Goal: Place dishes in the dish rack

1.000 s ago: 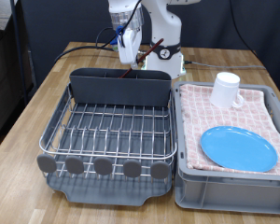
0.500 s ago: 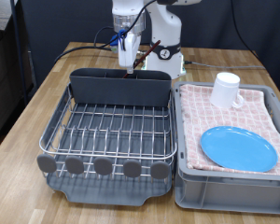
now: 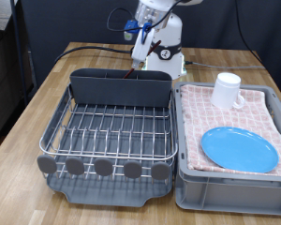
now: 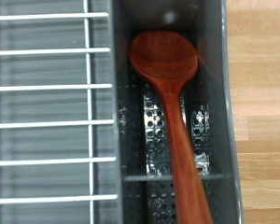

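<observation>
The reddish-brown wooden spoon [image 4: 166, 70] leans inside the grey utensil caddy [image 4: 215, 112] of the dish rack [image 3: 108, 131], bowl end down and handle sticking up above the caddy walls. In the exterior view part of its handle [image 3: 134, 71] shows above the caddy [image 3: 120, 86]. My gripper [image 3: 140, 36] hangs above the caddy, open, with the spoon's handle still between its fingers. No fingers show in the wrist view. The light-blue plate [image 3: 239, 148] and the white mug [image 3: 228, 91] sit on the pink checkered cloth.
The grey bin [image 3: 229, 192] lined with the pink checkered cloth [image 3: 264, 117] stands at the rack's right in the exterior view. The robot base [image 3: 169, 56] and cables stand behind the caddy. The rack's wire grid [image 4: 47, 112] holds nothing. Wooden table all around.
My gripper has risen from just above the caddy and swung slightly right. The spoon stays in the caddy. Plate and mug have not moved.
</observation>
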Tool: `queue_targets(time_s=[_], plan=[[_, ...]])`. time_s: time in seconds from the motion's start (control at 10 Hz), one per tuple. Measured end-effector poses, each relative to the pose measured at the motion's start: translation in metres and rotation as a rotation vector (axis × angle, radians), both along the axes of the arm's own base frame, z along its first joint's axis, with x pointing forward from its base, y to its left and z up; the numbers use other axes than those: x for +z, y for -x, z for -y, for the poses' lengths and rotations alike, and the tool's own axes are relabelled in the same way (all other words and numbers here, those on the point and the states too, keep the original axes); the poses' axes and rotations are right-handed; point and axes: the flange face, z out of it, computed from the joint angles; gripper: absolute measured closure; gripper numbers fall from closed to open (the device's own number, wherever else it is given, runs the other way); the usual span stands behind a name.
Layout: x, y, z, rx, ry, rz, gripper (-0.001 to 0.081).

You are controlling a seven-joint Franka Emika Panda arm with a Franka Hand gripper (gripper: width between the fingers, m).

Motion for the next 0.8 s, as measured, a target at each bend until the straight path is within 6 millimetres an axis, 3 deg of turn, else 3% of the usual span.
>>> queue_targets(time_s=[0.5, 0.8], plan=[[0.058, -0.003, -0.059, 0.105, 0.113, 0.027, 0.0004], [0.083, -0.007, -0.108, 0.243, 0.059, 0.040, 0.0004]])
